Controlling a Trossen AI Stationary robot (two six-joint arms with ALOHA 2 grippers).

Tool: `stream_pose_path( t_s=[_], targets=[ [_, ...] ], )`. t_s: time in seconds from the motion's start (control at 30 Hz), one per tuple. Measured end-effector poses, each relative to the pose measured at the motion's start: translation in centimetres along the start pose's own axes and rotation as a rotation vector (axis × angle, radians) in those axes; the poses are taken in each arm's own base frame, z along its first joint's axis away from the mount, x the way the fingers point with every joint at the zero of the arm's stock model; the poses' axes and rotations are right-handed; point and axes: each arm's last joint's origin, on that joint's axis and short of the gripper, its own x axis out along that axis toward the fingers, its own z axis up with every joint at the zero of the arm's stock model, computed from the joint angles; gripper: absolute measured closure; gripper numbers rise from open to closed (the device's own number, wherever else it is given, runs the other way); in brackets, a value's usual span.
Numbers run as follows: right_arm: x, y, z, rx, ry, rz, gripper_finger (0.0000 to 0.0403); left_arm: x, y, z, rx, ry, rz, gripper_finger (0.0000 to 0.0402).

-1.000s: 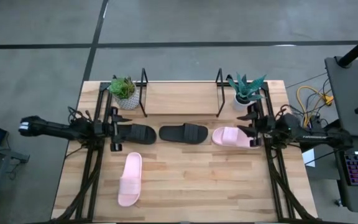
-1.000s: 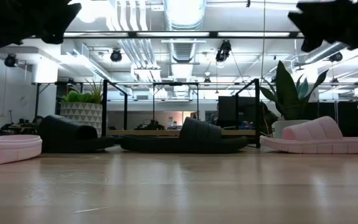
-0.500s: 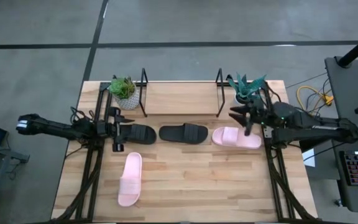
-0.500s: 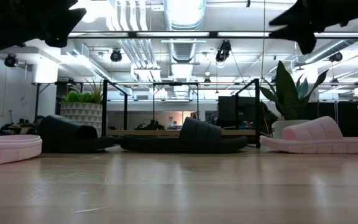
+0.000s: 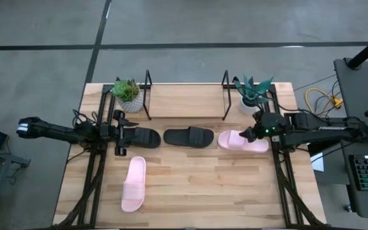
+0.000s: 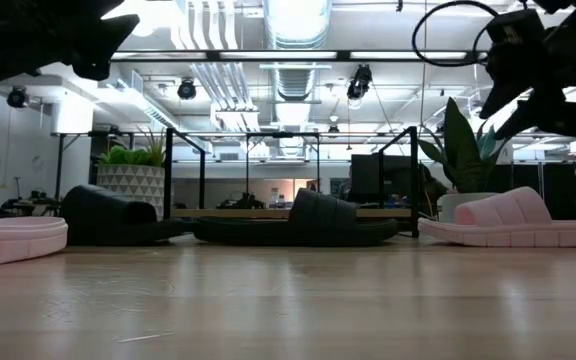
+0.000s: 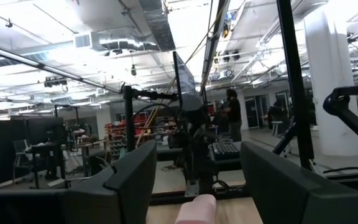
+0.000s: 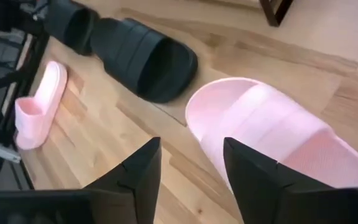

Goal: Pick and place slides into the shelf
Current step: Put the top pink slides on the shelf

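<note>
Just below my right pincer [image 5: 253, 133], whose fingers are spread apart, lies a pale pink slide [image 5: 243, 141] flat on the worktop [image 5: 197, 191], near its right edge; the pincer hangs above that slide's middle without touching it. Beyond it, toward the worktop's middle, I see a black slide [image 5: 189, 137], and past that a second black slide [image 5: 140, 137] sits directly ahead of my left pincer [image 5: 121, 134], which waits at the left edge with its fingers parted and empty. Nearer the front edge from the left pincer lies the other pink slide [image 5: 133, 184], pointing lengthwise. Behind the row stands the shelf [image 5: 186, 96], holding no slides, flanked by two small potted plants [image 5: 127, 93].
</note>
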Motion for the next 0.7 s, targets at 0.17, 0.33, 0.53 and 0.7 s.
stream_pose_path(
  t_s=[0.17, 0.33, 0.53, 0.7],
  targets=[
    [-0.3, -0.3, -0.4, 0.016, -0.011, -0.016, 0.023, 0.0, 0.0, 0.0, 0.001, 0.001, 0.007, 0.0185],
    [1.1, -1.6, -2.1, 0.098, 0.05, -0.081, 0.0233, 0.0, 0.0, 0.0, 0.002, 0.004, 0.01, 0.0185],
    [1.9, -2.3, -3.5, 0.123, 0.047, -0.102, 0.0234, 0.0, 0.0, -0.1, 0.002, 0.008, 0.014, 0.0185],
    [3.1, -3.2, -4.6, 0.159, 0.009, -0.102, 0.0234, 0.0, 0.0, 0.0, 0.002, 0.006, 0.015, 0.0185]
  ],
)
